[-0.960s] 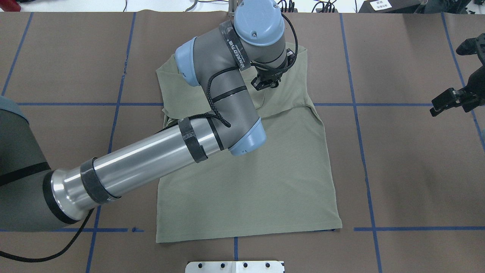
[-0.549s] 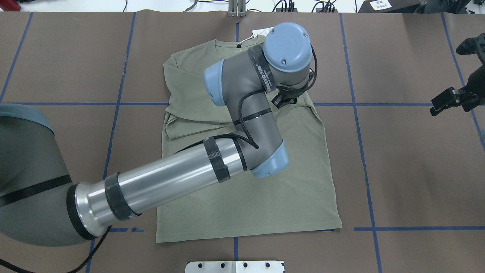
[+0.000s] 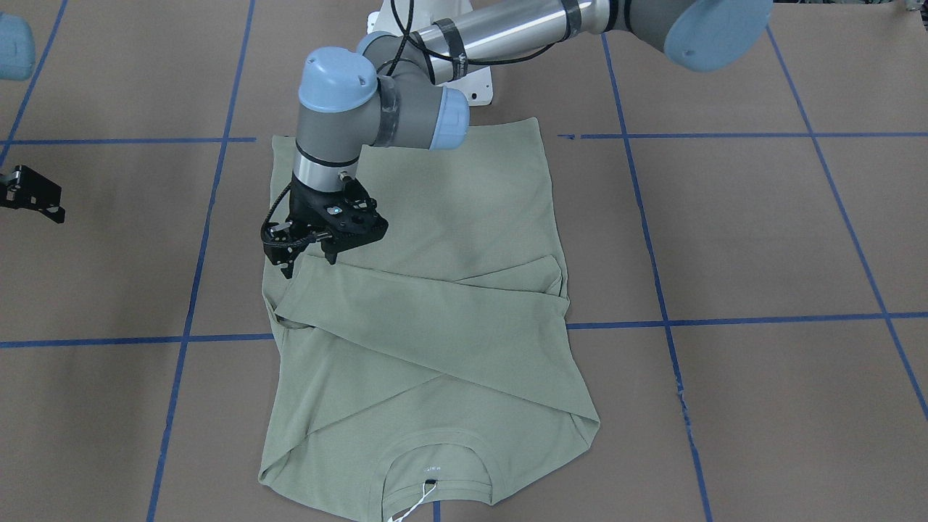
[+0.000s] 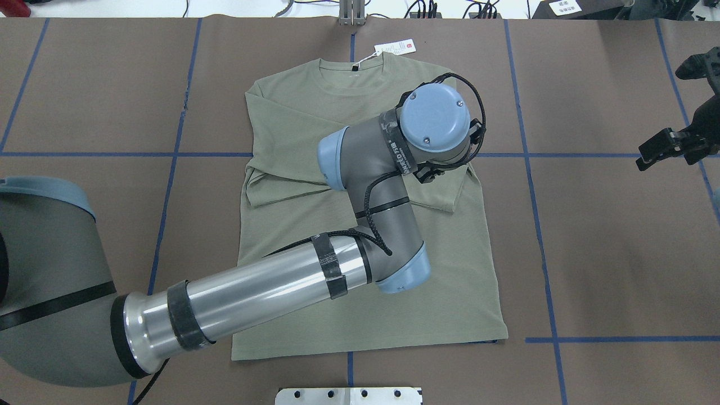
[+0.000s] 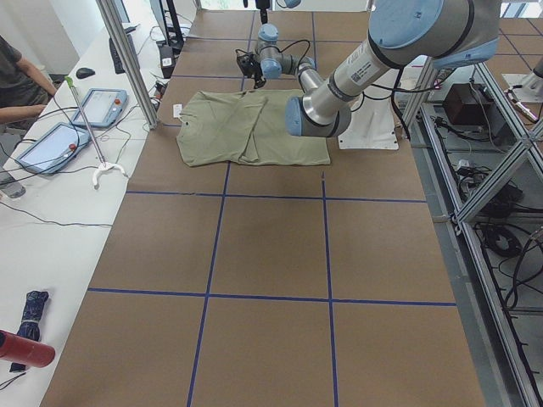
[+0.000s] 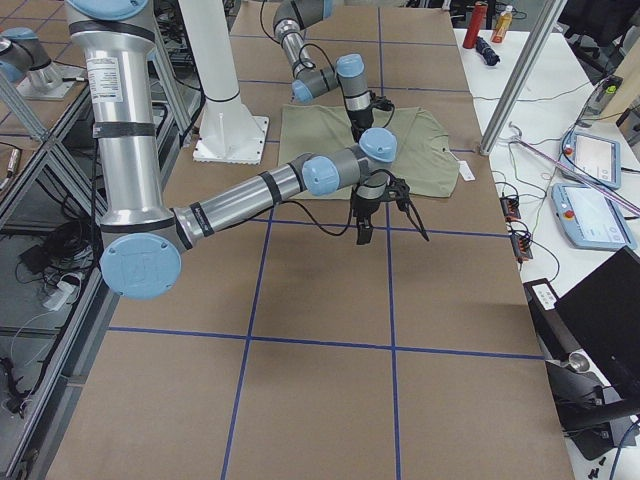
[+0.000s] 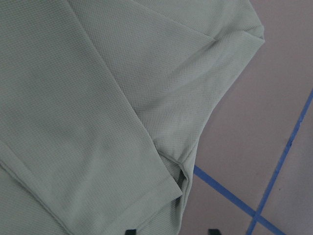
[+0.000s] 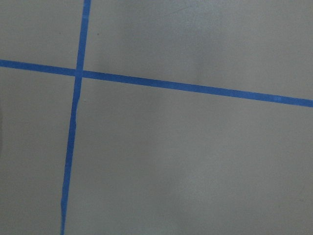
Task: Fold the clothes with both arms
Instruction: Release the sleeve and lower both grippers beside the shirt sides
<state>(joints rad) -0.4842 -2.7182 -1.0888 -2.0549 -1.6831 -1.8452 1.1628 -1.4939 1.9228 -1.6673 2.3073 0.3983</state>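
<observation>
Brown paper with a blue tape grid covers the table (image 4: 607,242), and we read it from the overhead view, left to right. First in is the left arm (image 4: 264,292), reaching diagonally over the cloth. Under it lies the shirt (image 4: 394,326), flat in the middle of the table. Its long axis runs straight away from the robot, with the hem on the robot's side, the collar (image 4: 354,64) at the far end and the hang tag (image 4: 394,47) beyond that. Both sleeves are already laid across the chest.

The left gripper (image 3: 310,267) hangs low over the shirt's right-hand edge, just above the cuff (image 7: 166,182) of the upper sleeve (image 3: 406,319). Its fingers are spread and nothing is between them. The wrist camera shows both tips parted above the fabric.

Further right, past the shirt, it is bare paper only. Out there, well apart from the cloth, is the right gripper (image 6: 388,222), fingers splayed wide and empty.

So the left arm is far nearer the shirt. Any two-handed fold along that long axis looks to need the right arm brought in leftward to the cloth first.
</observation>
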